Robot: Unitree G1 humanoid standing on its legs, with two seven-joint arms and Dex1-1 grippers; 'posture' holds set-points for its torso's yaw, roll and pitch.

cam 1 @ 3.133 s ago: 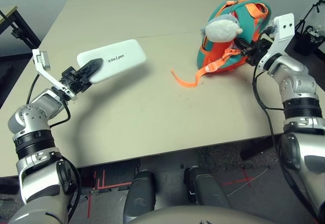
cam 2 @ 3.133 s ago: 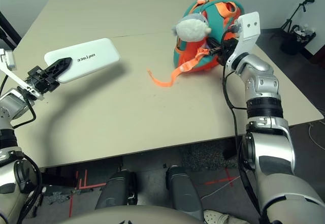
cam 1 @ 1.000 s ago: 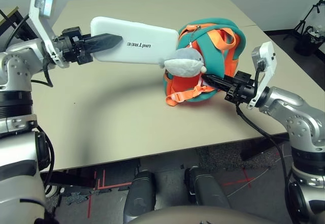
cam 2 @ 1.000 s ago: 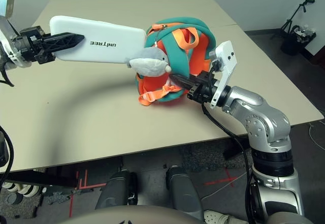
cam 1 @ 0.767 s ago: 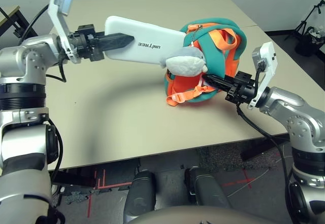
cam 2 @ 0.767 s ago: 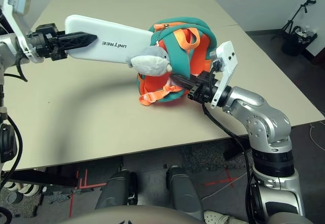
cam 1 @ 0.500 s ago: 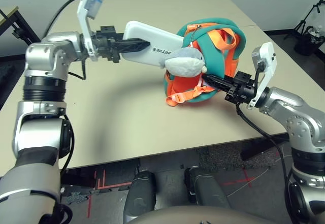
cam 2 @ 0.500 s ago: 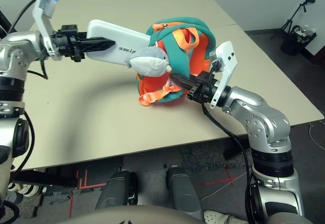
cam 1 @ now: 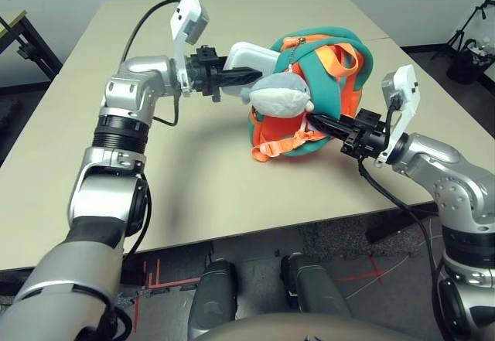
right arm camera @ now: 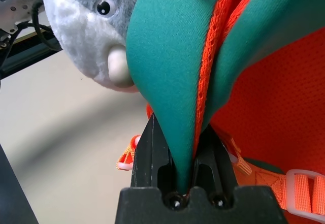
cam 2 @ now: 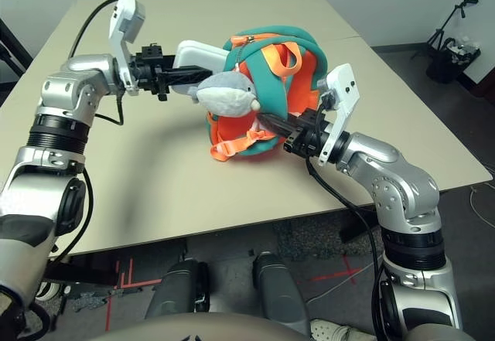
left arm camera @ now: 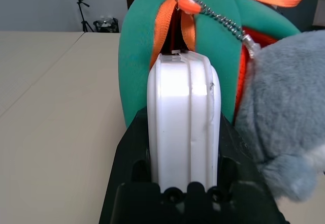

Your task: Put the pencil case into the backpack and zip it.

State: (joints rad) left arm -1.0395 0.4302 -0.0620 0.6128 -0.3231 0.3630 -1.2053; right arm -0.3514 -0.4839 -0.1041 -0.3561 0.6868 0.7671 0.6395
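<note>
The teal and orange backpack (cam 1: 334, 53) stands at mid-table with its grey plush shark charm (cam 1: 280, 93) hanging in front. My left gripper (cam 1: 247, 73) is shut on the white pencil case (cam 1: 251, 53), holding it edge-on. The case's far end sits inside the orange-trimmed zipper opening (left arm camera: 175, 26), and about half of the case (left arm camera: 184, 117) still shows outside the bag in the eye views. My right gripper (cam 1: 319, 120) is shut on a teal edge of the backpack (right arm camera: 167, 56) beside the opening, just below the shark charm (right arm camera: 91, 26).
The beige table (cam 1: 193, 179) has bare room in front of and left of the bag. An orange strap loop (cam 1: 267, 149) trails on the tabletop. Black stands and gear (cam 1: 473, 43) are on the floor beyond the right edge.
My left arm has swung right and carried the pencil case from out in the open into the backpack's opening. The right arm has pulled the backpack toward the middle of the table.
</note>
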